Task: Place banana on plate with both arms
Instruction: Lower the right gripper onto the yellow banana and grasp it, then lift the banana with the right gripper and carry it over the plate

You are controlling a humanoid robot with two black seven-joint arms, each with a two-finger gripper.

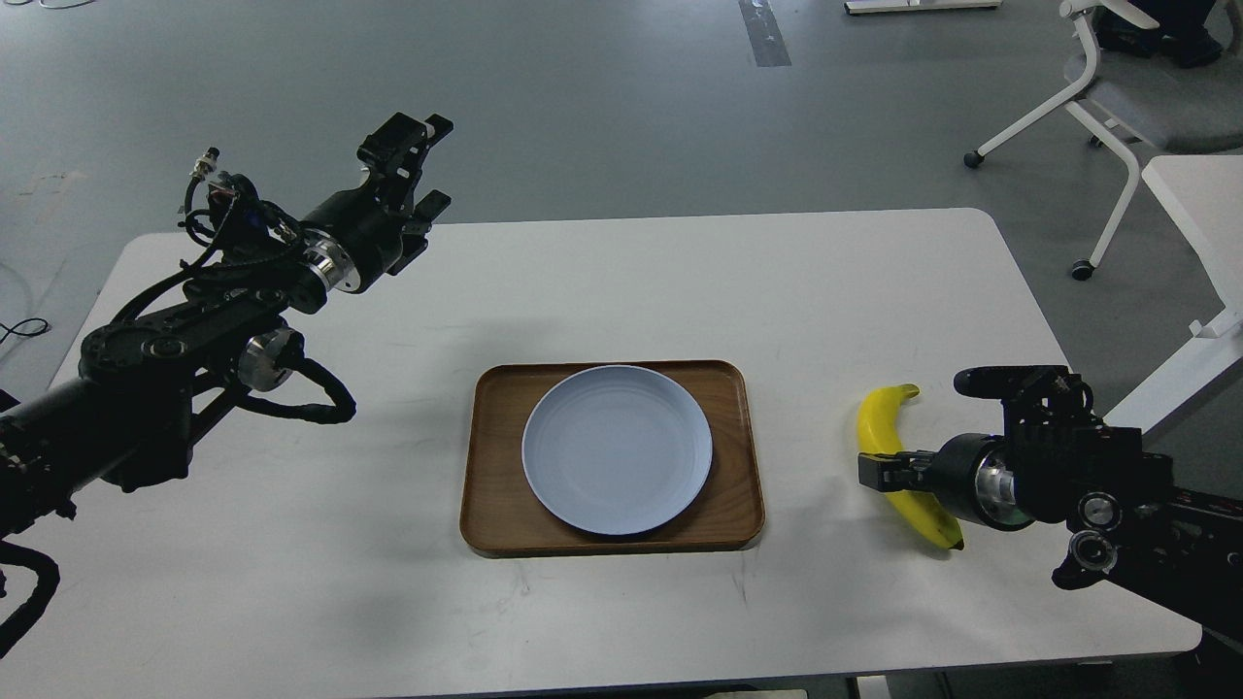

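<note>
The yellow banana (877, 419) lies on the white table (680, 282), right of the plate, its green stem pointing to the far side. The pale blue-grey plate (617, 449) is empty and sits on a brown wooden tray (490, 485) at the table's middle. My right gripper (882, 472) is low over the banana's middle and hides part of it. It looks dark and is seen from the side, reaching left across the banana, and I cannot tell its fingers apart. My left gripper (416, 165) is raised above the table's far left edge with its fingers apart and empty.
A white office chair (1117, 87) stands on the grey floor at the back right. Another white table (1199, 204) is at the right edge. The banana lies about a hand's width from the tray's right rim.
</note>
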